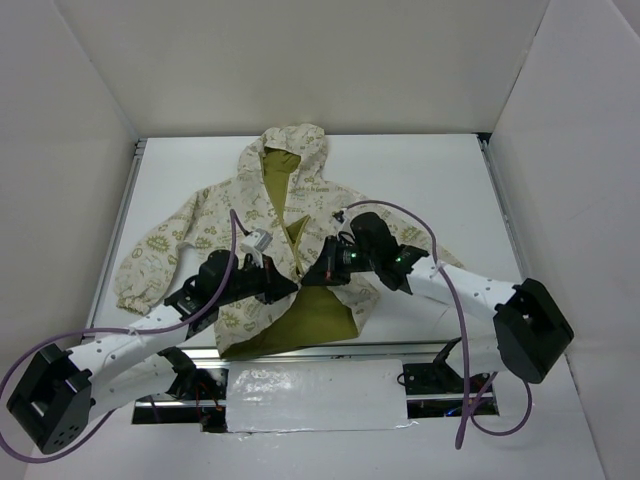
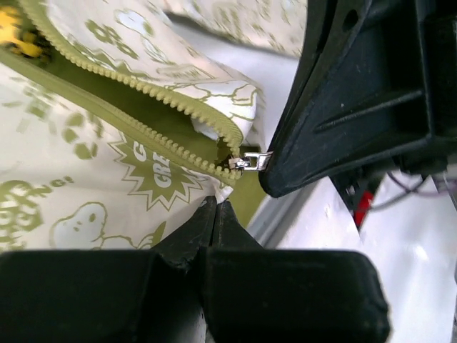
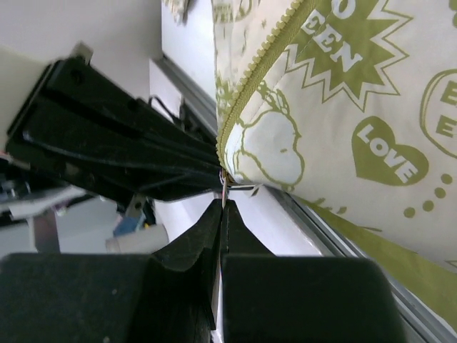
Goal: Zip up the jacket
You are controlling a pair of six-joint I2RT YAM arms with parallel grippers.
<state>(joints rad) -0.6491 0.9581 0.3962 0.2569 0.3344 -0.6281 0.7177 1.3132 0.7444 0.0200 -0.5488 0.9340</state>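
White walls (image 1: 300, 60) box in a white surface (image 1: 440, 180), seen from above. On it the jacket (image 1: 200, 225) lies flat at the centre, its hood (image 1: 300, 140) toward 12 o'clock, its hem toward 6 o'clock and its sleeves spread toward 9 and 3. Its front lies open, with olive cloth (image 1: 315, 320) showing in the gap.

From 7 o'clock the left arm (image 1: 130, 345) reaches in, and from 4 o'clock the right arm (image 1: 470, 290); their tips meet low on the jacket front, almost touching each other.

On the left wrist camera, the left fingers (image 2: 216, 214) are pressed together on the corner of printed cloth just below the foot of the zipper (image 2: 143, 89). The two rows of olive teeth join at a silver slider (image 2: 239, 163) and spread apart beyond it toward 10 o'clock. The slider's pull tab (image 2: 258, 160) points toward 3 o'clock and disappears under the black tip of the other arm.

On the right wrist camera, the right fingers (image 3: 223, 214) are clamped tight, with a thin sliver of metal caught at their tips, right against the jacket's edge.
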